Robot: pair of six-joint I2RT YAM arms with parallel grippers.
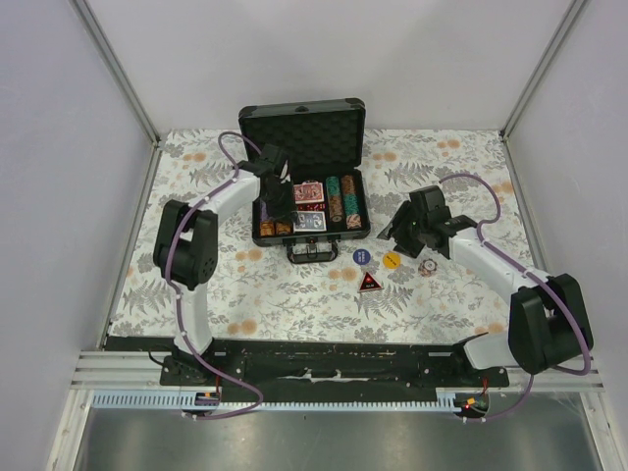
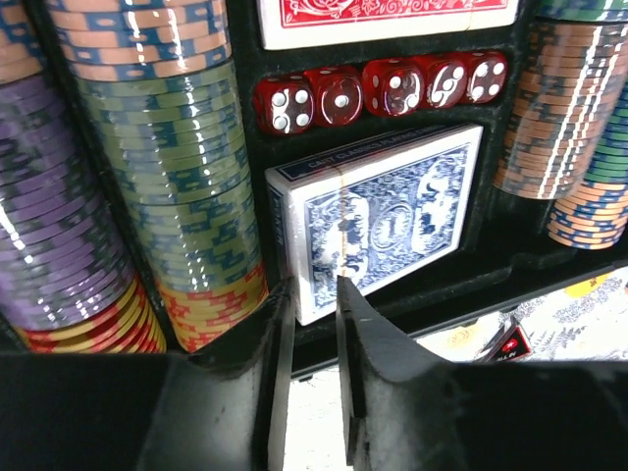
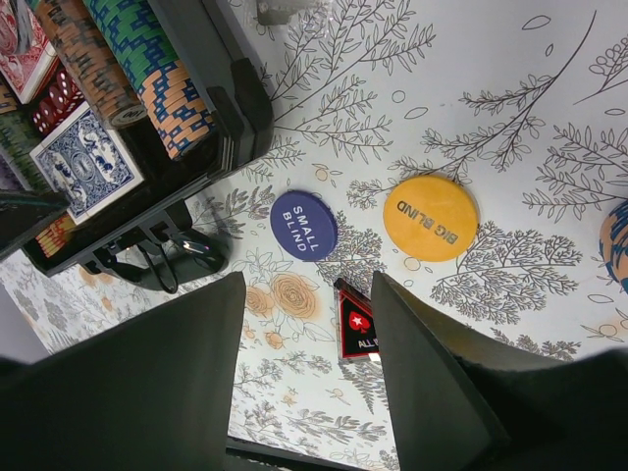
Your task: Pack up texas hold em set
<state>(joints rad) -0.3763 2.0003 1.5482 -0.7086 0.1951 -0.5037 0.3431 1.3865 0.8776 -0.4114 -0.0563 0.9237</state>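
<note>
Briefcase [image 1: 302, 128] open on the table [image 1: 224, 274], chips [image 2: 167, 147] and dice [image 2: 383, 86] slotted inside
Your left pincer [image 2: 314, 289] hangs narrow, seemingly empty, over the blue deck [image 2: 378, 211]; your right pincer [image 3: 309, 285] spreads wide above the small blind button [image 3: 303, 225] and all-in marker [image 3: 355, 324], ready to collect them

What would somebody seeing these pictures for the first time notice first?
The open dark briefcase at the back of the floral cloth stands out, packed with rows of multicoloured poker chips, five red dice and a blue card deck, with the left gripper hovering over it. Next come the purple small blind button and yellow big blind button, loose on the cloth in front of the case, near the open right gripper.
</note>
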